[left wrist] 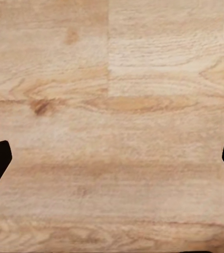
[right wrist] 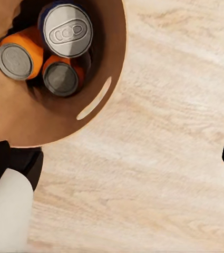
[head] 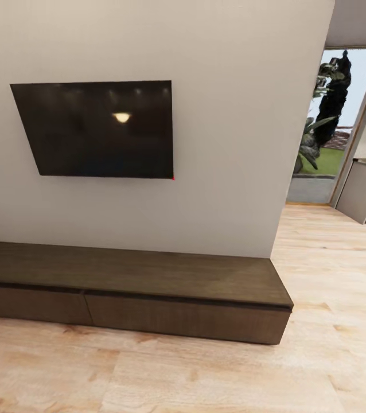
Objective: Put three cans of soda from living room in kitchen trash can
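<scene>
A black wall television (head: 100, 129) hangs on the pale wall (head: 234, 115) of the living room, above a long low dark-wood cabinet (head: 131, 287) that stands on light wood flooring (head: 320, 355); at the right edge of the head view a doorway (head: 332, 126) opens onto dark garden plants (head: 323, 109) and a strip of grass, with grey lower cabinets (head: 363, 189) just beside it. The right wrist view looks straight down into the copper-brown trash can (right wrist: 98, 121), a round, smooth-walled bucket with a slot handle (right wrist: 94, 99) cut near its rim, standing on the plank floor next to a white and black part of the robot (right wrist: 9, 205). Inside it sit all three soda cans, silvery tops up and packed against one another: the blue can (right wrist: 67, 29) at the top of the cluster, one orange can (right wrist: 18, 57) beside it and the second orange can (right wrist: 61, 75) nearest the slot. The right gripper (right wrist: 114, 158) shows as two dark fingertips at opposite edges of the picture, spread wide and holding nothing. The left wrist view shows bare knotted floorboards between the left gripper (left wrist: 114, 161) fingertips, likewise set far apart and empty.
</scene>
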Robot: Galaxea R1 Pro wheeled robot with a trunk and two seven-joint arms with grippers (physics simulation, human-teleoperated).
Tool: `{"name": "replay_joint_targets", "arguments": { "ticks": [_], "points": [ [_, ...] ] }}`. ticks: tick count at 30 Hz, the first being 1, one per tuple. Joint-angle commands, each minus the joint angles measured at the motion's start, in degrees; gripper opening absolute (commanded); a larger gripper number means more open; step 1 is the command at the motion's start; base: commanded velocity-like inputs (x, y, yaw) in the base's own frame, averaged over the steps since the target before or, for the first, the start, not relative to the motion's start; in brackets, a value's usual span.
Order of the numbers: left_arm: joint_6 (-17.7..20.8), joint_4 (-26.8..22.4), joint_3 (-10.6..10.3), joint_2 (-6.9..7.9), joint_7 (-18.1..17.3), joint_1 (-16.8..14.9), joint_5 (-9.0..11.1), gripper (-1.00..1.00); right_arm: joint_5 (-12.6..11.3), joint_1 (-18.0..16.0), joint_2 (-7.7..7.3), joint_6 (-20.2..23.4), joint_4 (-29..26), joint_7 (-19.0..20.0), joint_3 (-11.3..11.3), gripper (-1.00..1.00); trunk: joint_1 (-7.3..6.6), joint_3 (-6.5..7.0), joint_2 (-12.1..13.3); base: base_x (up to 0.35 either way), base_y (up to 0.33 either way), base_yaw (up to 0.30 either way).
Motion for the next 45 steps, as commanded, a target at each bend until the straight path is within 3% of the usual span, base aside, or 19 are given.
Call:
{"name": "replay_joint_targets", "arguments": {
  "ticks": [1,7,14,17,18,21,24,26,32,33,45],
  "points": [
    [0.1,0.1,0.0,0.02,0.0,0.5,-0.1,1.0,-0.1,0.6,0.0,-1.2,1.2,-1.2,-0.4,1.0,-0.23,0.19,0.4,0.0,0.0,0.0],
    [0.4,0.9,0.0,0.09,0.0,3.7,0.0,1.0,-2.5,2.0,0.05,-5.9,6.3,-5.1,-2.2,1.0,-1.54,1.27,2.8,0.0,0.0,0.0],
    [0.5,3.0,0.0,0.11,0.1,8.4,0.0,1.0,-3.5,7.0,0.71,-7.8,7.7,-6.8,-2.8,1.0,-3.08,2.53,5.6,0.0,0.0,0.0],
    [0.1,3.4,0.2,0.35,0.1,13.2,0.2,1.0,-3.6,9.9,0.93,-9.3,7.9,-7.8,-3.0,1.0,-3.74,3.06,6.8,0.0,0.0,0.0],
    [-0.7,3.5,0.3,1.04,0.1,16.5,0.3,1.0,-4.0,11.8,1.06,-13.2,7.9,-9.5,-3.0,1.0,-3.96,3.24,7.2,0.0,0.0,0.0],
    [-3.0,3.6,0.5,1.83,0.1,19.9,0.5,1.0,-5.9,13.8,1.44,-17.0,8.0,-12.0,-3.1,1.0,-4.62,3.78,8.4,0.0,0.0,0.0],
    [-6.1,3.6,2.0,2.24,0.1,22.7,2.7,1.0,-8.2,15.9,2.03,-18.9,8.0,-13.9,-3.1,1.0,-5.28,4.32,9.6,0.0,0.0,0.0],
    [-9.2,3.6,3.8,2.39,0.1,25.1,6.7,1.0,-9.3,18.3,2.26,-20.2,8.0,-14.7,-3.1,1.0,-5.72,4.68,10.4,0.0,0.0,0.0],
    [-12.6,3.6,4.7,2.39,-0.2,27.3,9.5,1.0,-10.0,21.6,2.59,-25.1,8.0,-15.1,-3.1,1.0,-7.04,5.76,12.8,0.0,0.0,0.0],
    [-14.3,3.6,4.9,2.37,-0.3,28.4,9.9,1.0,-10.1,23.0,3.2,-26.4,8.0,-15.2,-3.1,1.0,-7.26,5.94,13.3,0.0,0.0,0.0],
    [-17.4,3.7,5.0,2.07,-0.4,30.5,10.2,1.0,-10.3,30.3,5.72,-33.9,8.1,-15.2,-3.1,1.0,-9.89,8.09,18.1,0.0,0.0,0.0]
  ]
}}
